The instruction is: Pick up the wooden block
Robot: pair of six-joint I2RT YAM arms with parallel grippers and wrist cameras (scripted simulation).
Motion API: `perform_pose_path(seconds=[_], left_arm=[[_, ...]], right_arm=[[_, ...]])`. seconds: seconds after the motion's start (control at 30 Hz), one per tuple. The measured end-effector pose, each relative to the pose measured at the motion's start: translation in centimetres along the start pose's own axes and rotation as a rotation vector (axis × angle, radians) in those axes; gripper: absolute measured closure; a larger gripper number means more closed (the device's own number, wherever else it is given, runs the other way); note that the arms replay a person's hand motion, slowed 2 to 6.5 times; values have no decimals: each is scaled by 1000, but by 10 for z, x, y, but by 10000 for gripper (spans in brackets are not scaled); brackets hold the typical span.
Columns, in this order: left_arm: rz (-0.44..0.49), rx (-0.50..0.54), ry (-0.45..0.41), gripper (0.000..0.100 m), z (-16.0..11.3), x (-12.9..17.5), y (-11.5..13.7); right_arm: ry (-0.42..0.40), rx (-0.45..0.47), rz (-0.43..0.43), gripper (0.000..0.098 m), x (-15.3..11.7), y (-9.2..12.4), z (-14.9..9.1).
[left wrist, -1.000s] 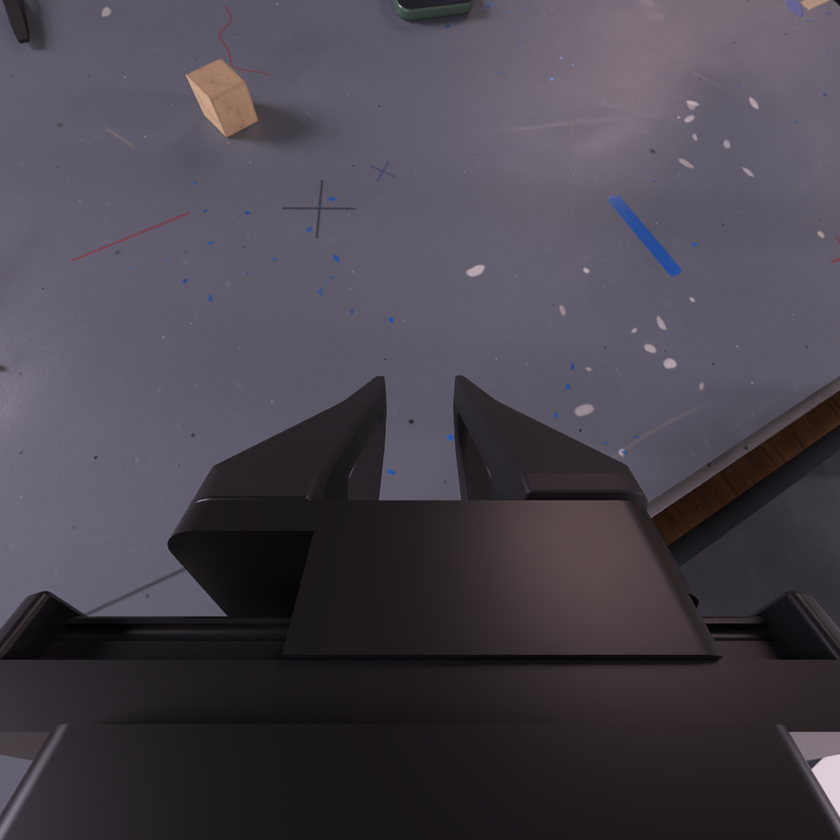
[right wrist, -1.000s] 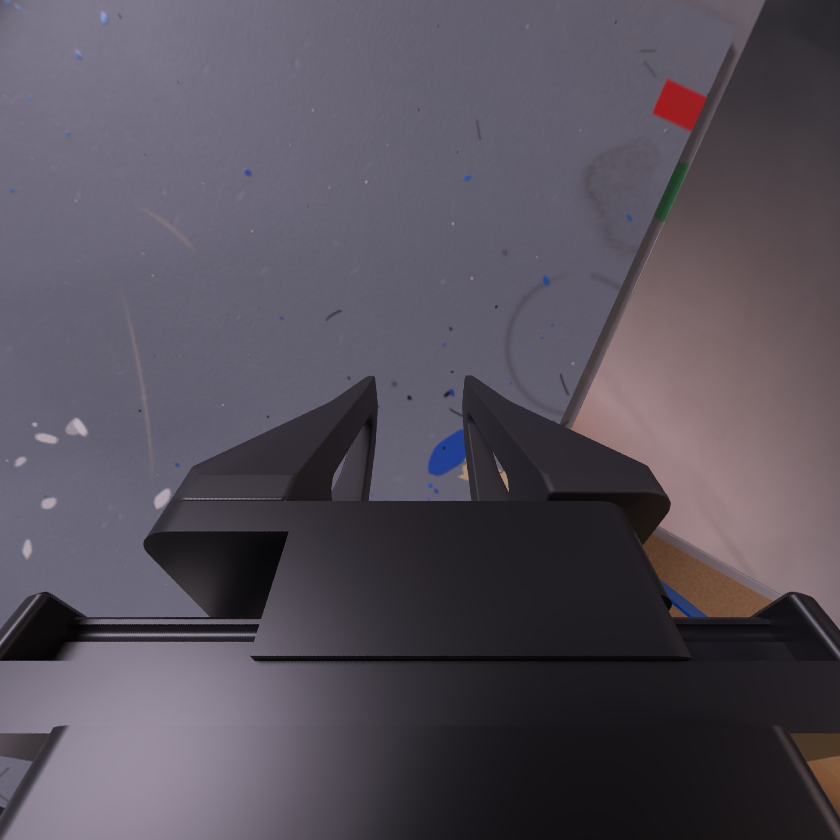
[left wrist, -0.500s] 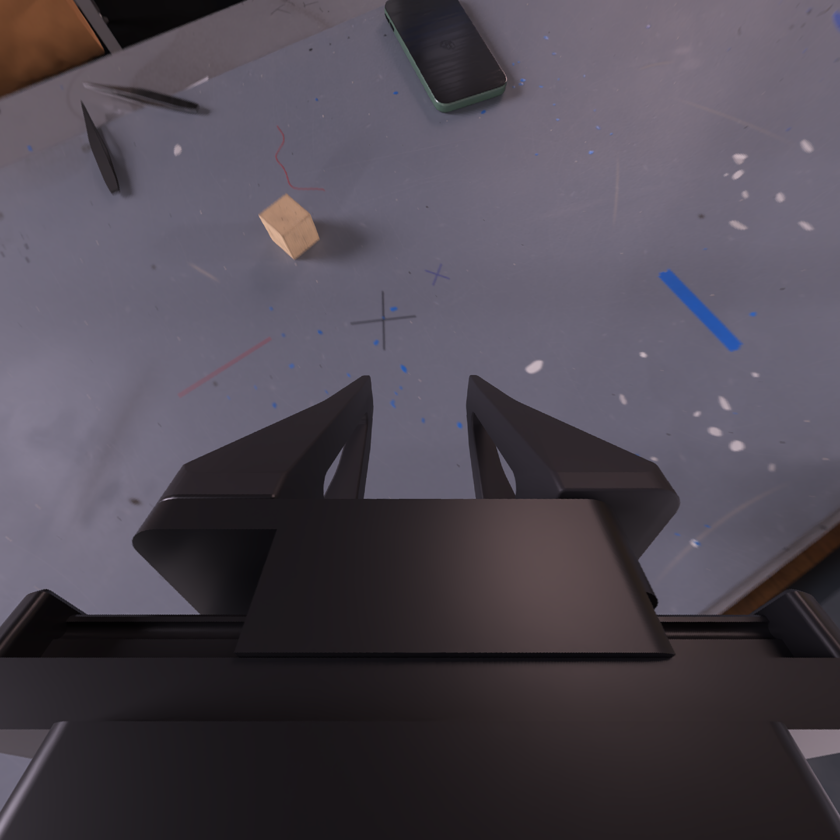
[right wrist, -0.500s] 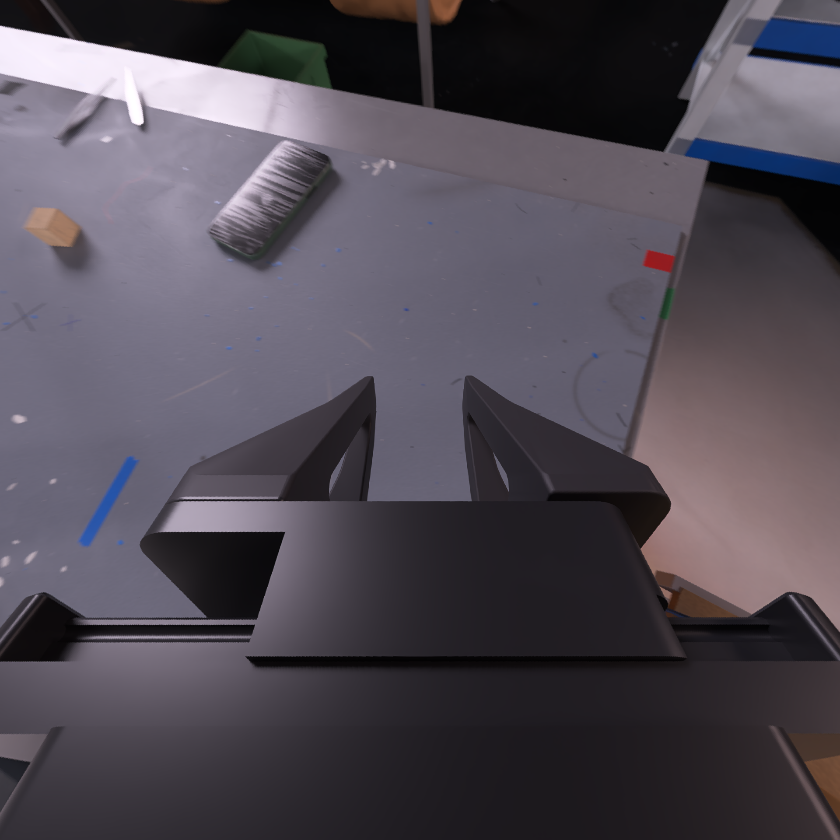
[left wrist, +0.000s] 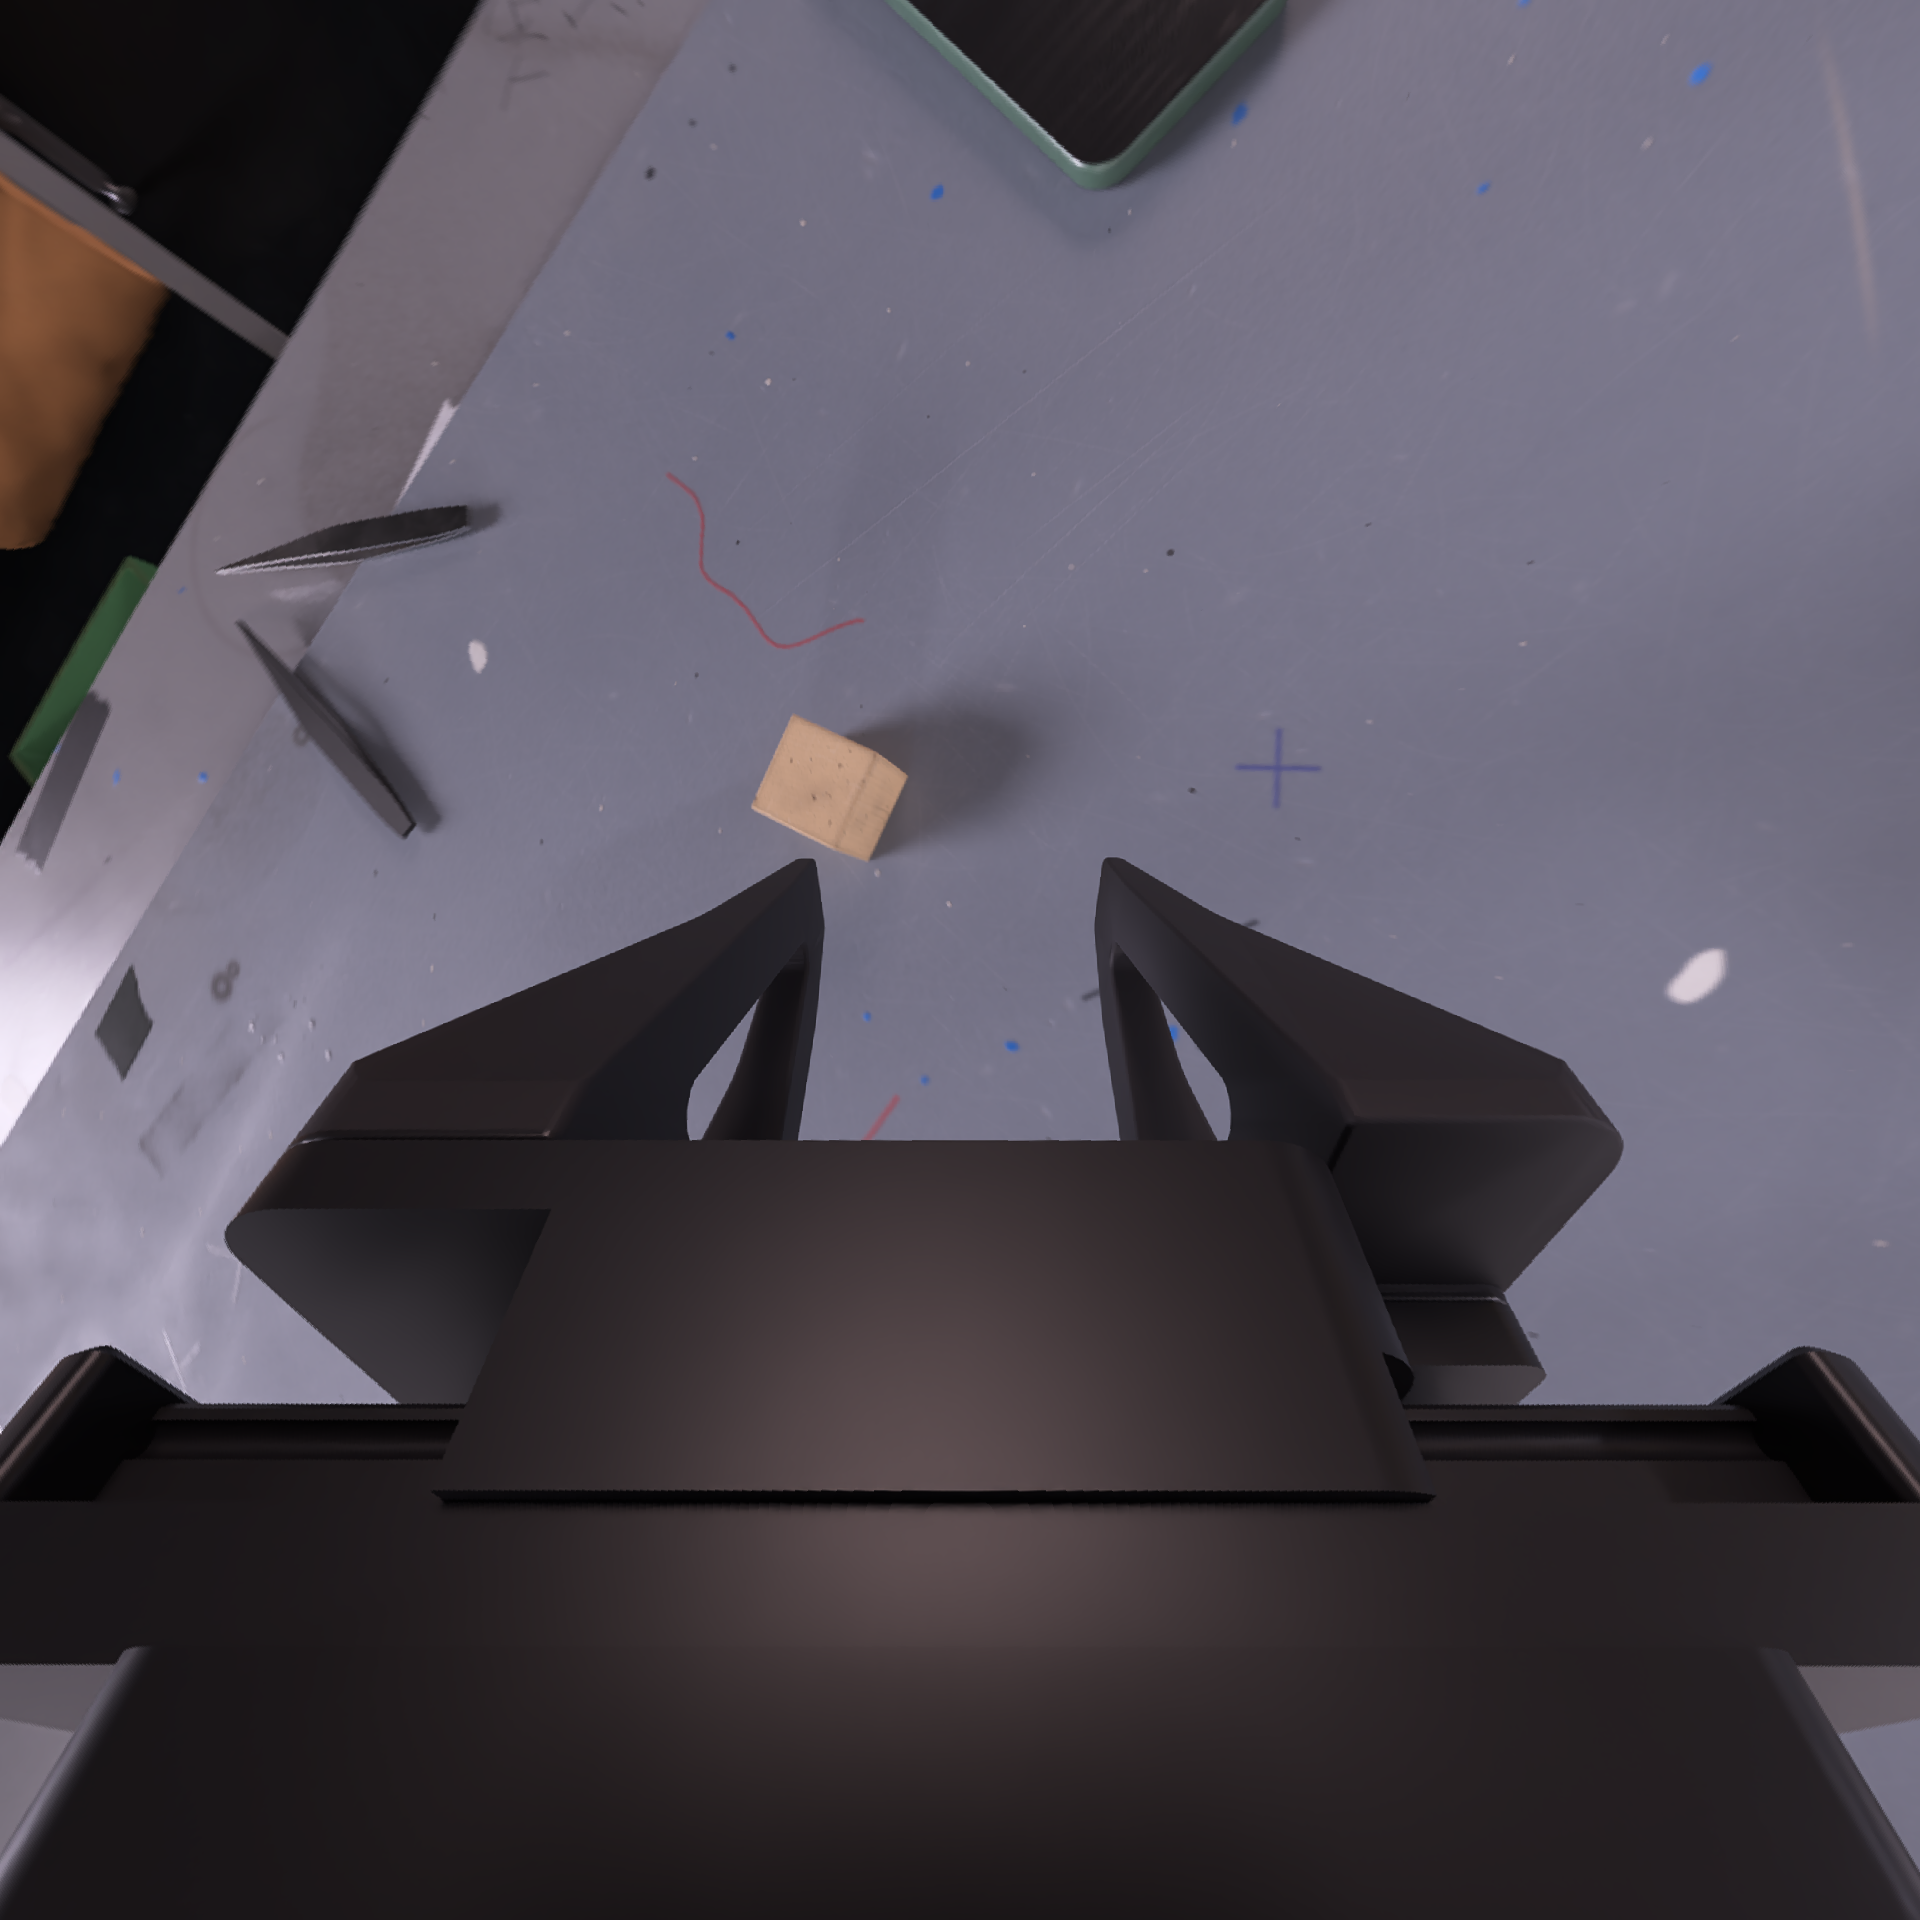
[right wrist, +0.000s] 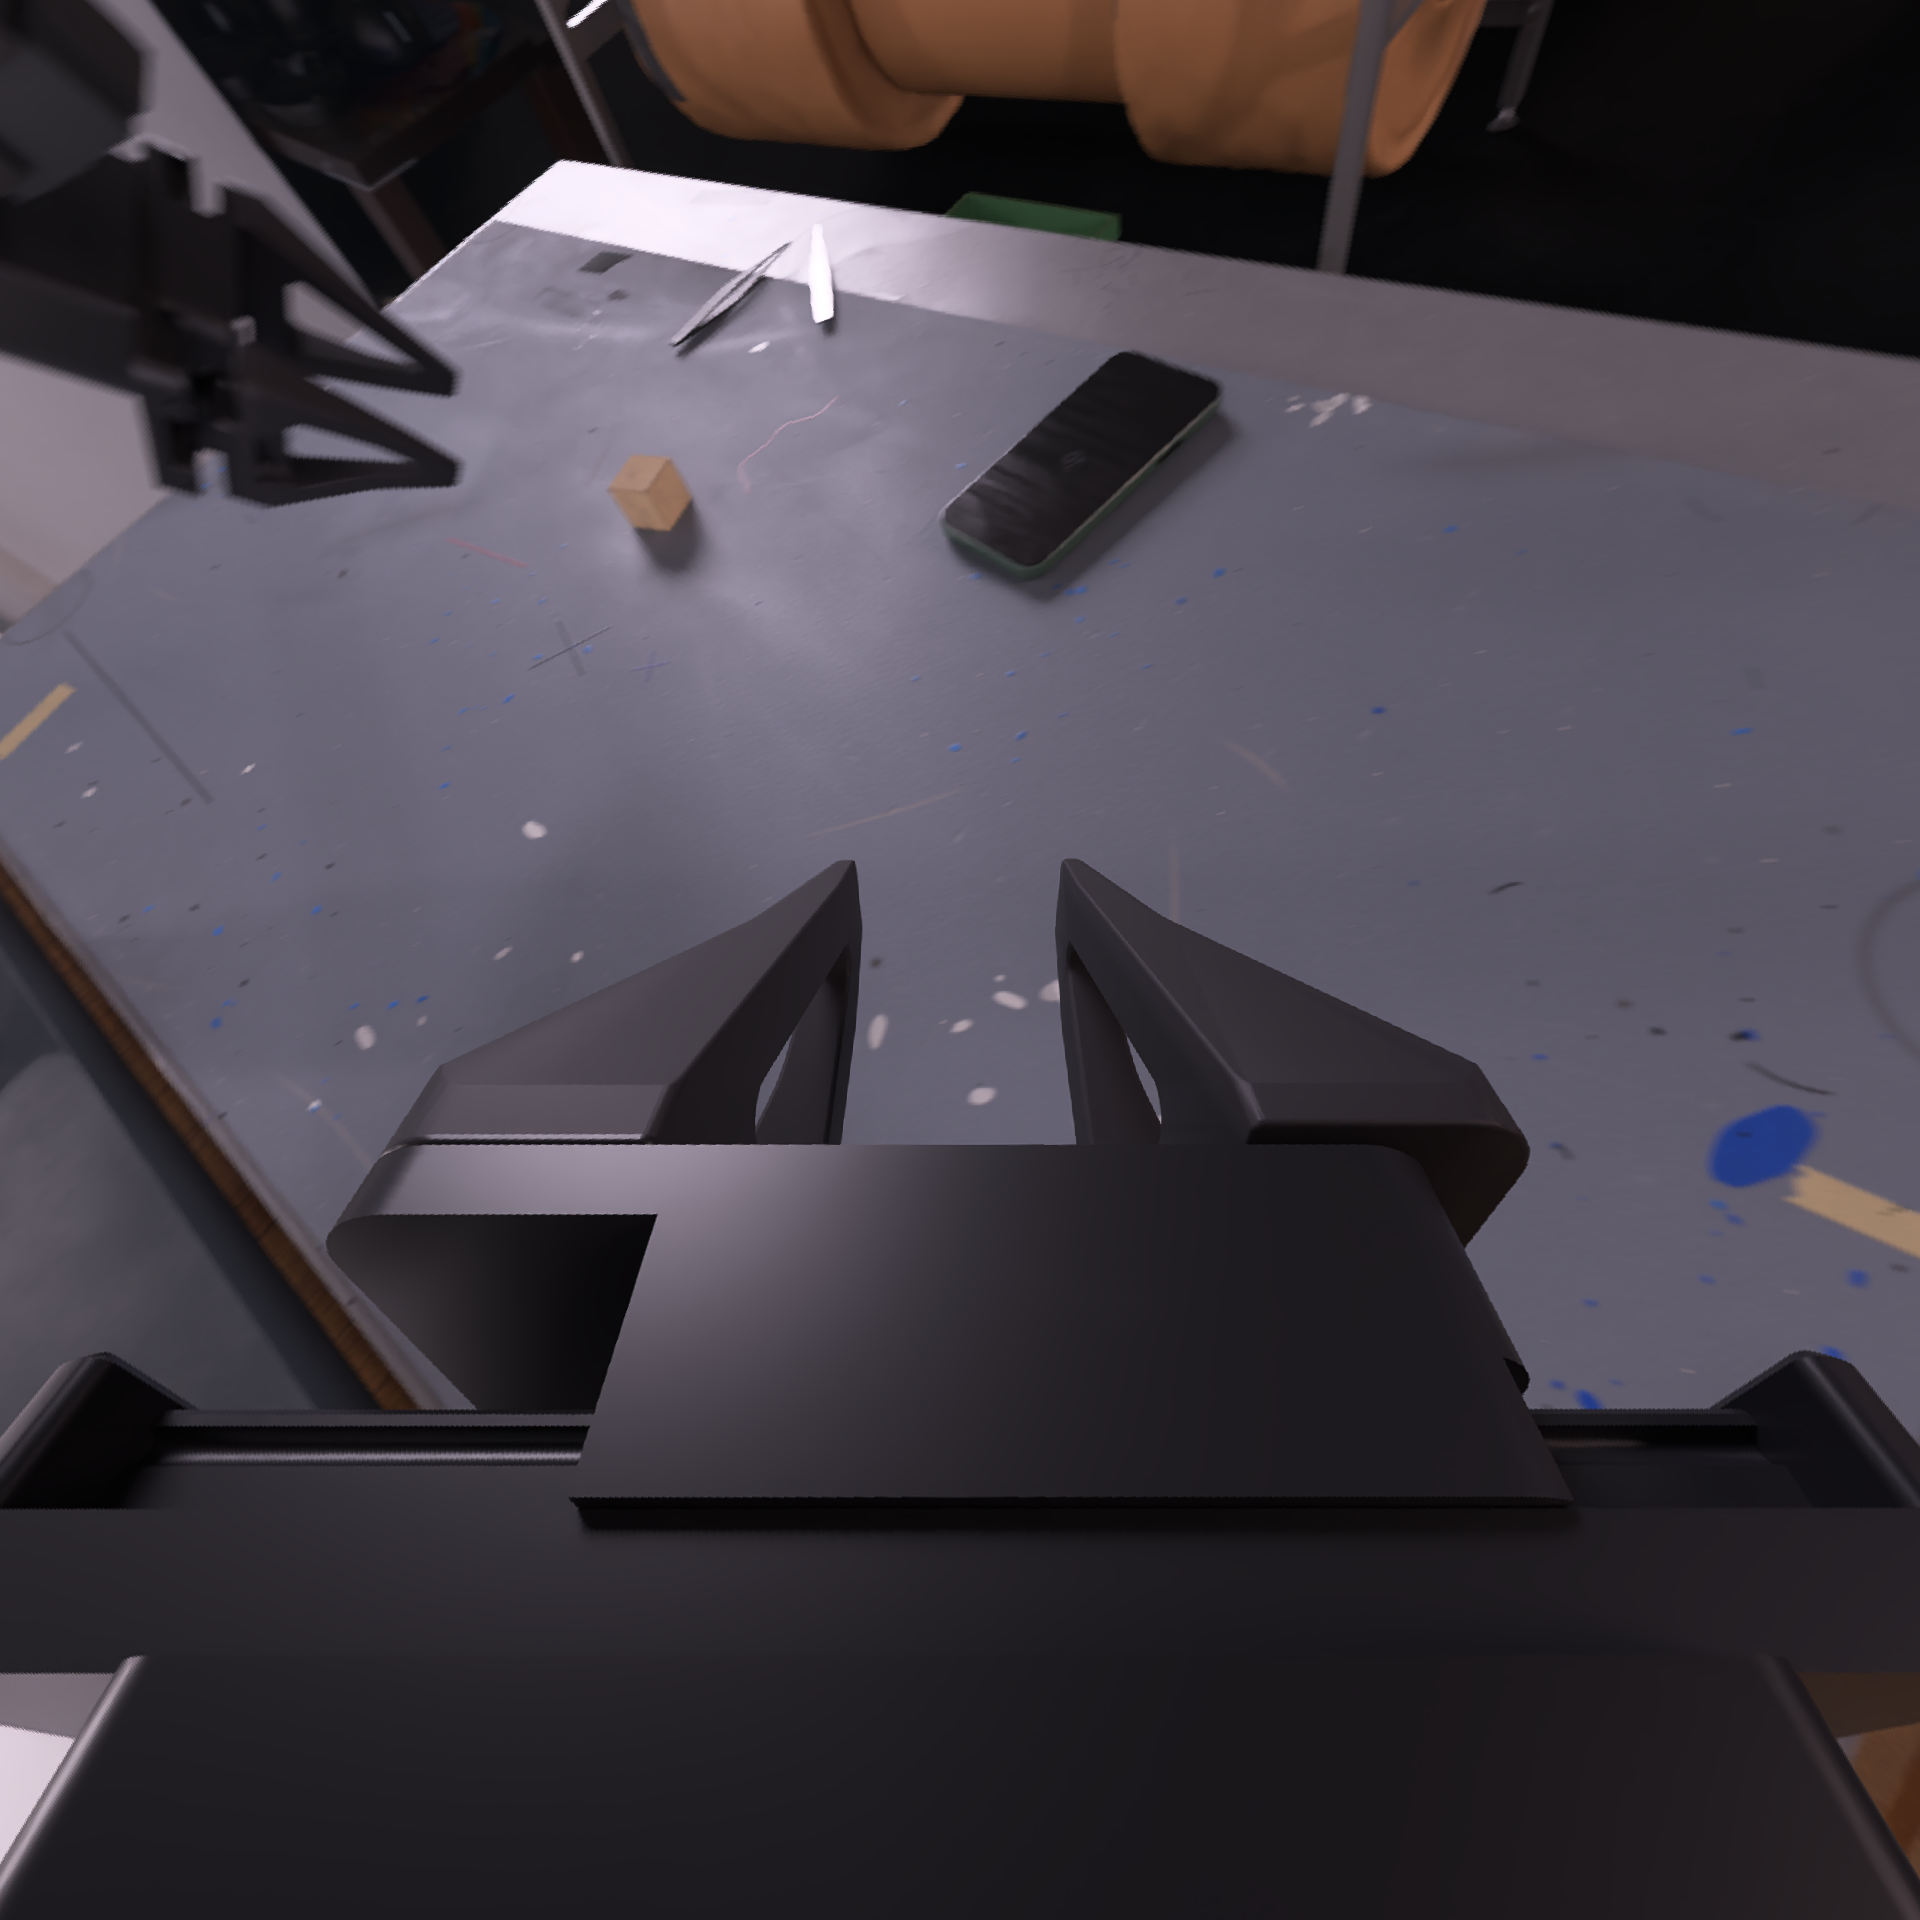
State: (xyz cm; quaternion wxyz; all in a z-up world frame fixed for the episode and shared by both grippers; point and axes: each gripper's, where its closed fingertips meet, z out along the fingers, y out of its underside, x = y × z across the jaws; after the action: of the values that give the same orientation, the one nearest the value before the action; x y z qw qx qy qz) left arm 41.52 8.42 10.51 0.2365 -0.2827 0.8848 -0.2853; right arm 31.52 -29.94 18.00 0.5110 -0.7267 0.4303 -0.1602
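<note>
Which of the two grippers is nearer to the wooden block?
The left gripper: the small tan wooden block lies just beyond its left fingertip. The right gripper is far away from it.

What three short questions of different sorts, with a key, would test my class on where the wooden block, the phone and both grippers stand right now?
1. True or false: the left gripper grips the wooden block.
2. Multiple choice: the phone lies A) on the block, B) on the table apart from the block, C) in the right gripper.
3. Fill in: both grippers' jaws are ____.

Key: 1 false, the block rests on the table just beyond the left finger's tip; 2 B; 3 open.
</note>
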Motion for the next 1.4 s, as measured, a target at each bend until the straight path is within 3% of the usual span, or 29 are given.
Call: perform_pose_path(seconds=[0.4,0.6,0.8,1.1,1.4], left_arm=[[101,-259,257,458,76,-31,15],[100,-346,365,432,94,-35,27],[140,-385,417,435,100,-37,31],[201,-396,450,495,103,-38,31],[295,-411,433,719,103,-36,36]], right_arm=[[-181,-44,54,658,-66,47,6],[-203,-72,69,659,-79,67,6],[-200,-90,84,659,-86,79,3],[-216,-95,124,659,-92,88,-3],[-228,-124,157,660,-92,96,-3]])
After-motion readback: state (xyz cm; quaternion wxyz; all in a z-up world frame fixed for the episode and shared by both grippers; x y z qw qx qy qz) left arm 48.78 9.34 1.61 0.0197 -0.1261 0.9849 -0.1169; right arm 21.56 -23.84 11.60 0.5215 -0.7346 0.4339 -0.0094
